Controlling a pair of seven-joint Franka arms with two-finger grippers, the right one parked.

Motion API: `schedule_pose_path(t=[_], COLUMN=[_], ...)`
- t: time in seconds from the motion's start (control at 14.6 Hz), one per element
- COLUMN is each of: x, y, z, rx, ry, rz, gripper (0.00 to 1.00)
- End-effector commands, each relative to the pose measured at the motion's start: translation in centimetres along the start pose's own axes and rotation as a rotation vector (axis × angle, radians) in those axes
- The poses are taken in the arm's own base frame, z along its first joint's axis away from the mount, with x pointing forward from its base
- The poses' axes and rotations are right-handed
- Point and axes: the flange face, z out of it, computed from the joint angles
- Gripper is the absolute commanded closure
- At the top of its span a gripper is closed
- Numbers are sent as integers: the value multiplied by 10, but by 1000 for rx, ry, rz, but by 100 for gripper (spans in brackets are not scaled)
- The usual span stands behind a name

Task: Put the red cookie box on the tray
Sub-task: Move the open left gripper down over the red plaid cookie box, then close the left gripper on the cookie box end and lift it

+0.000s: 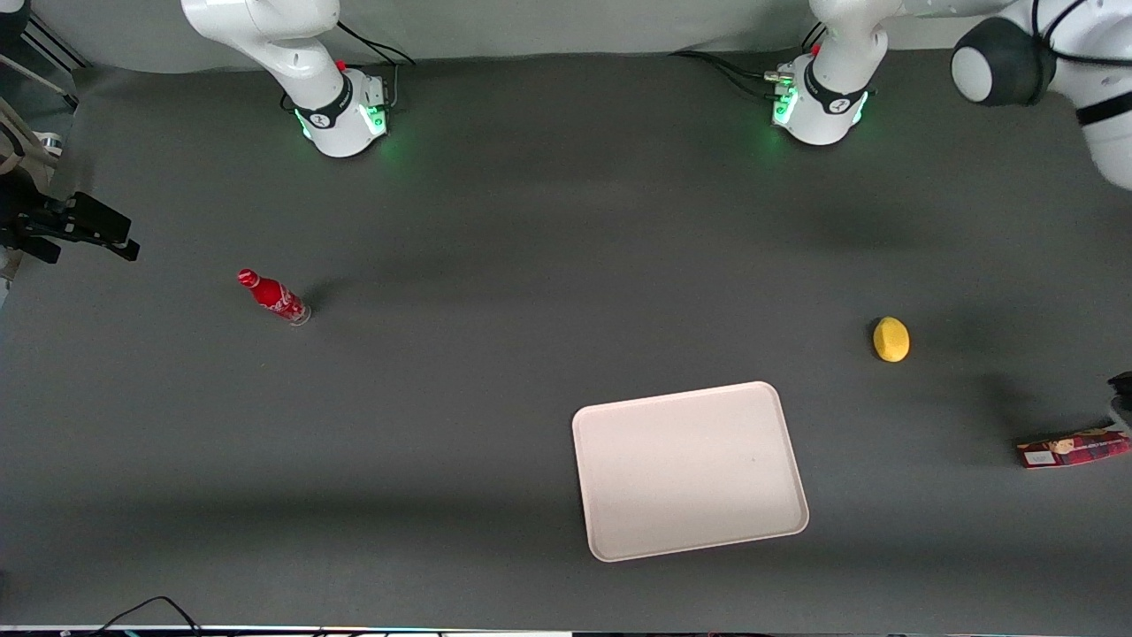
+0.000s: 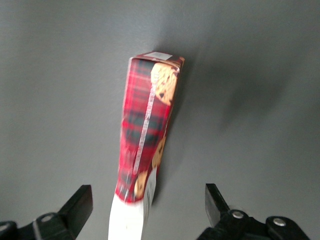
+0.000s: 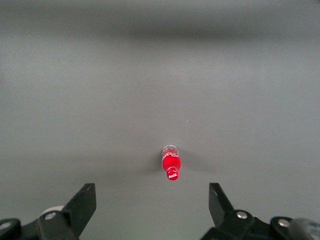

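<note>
The red cookie box [image 1: 1073, 448] stands on its thin edge on the dark table at the working arm's end, a little nearer the front camera than the lemon. In the left wrist view the plaid box [image 2: 147, 125] with cookie pictures and a white end panel runs lengthwise between the fingers. My left gripper [image 2: 147, 196] is open above the box's white end, with a gap between each finger and the box. Only a dark part of the gripper [image 1: 1121, 395] shows at the front view's edge. The cream tray [image 1: 690, 469] lies empty near the table's front edge, well apart from the box.
A yellow lemon [image 1: 891, 339] lies between the tray and the box, farther from the front camera. A small red soda bottle [image 1: 274, 298] stands toward the parked arm's end and also shows in the right wrist view [image 3: 171, 162].
</note>
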Motion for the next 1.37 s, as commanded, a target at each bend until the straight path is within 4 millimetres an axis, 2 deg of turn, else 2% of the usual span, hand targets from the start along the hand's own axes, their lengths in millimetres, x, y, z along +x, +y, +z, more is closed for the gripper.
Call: schedule_pose_path(t=[0.0,0.27,0.34,0.41,0.48,0.68,0.89,1.09,1.16,1.3], x=[-3,-4,-5,-4,-4,-2,3,-3,1,-4], y=[-11,-7,-5,-5,-5,-3,-2,-7,-8,-3], z=[43,72,77,78,78,77,58,5,-20,-80], rx=[25,36,30,29,26,7,-43,-112,-140,-184], ry=[-8,-2,20,46,69,78,89,82,78,81], rz=[36,35,15,-11,-32,-45,-72,-140,-173,-308], gripper=[0,0,42,96,100,100,100,100,100,100])
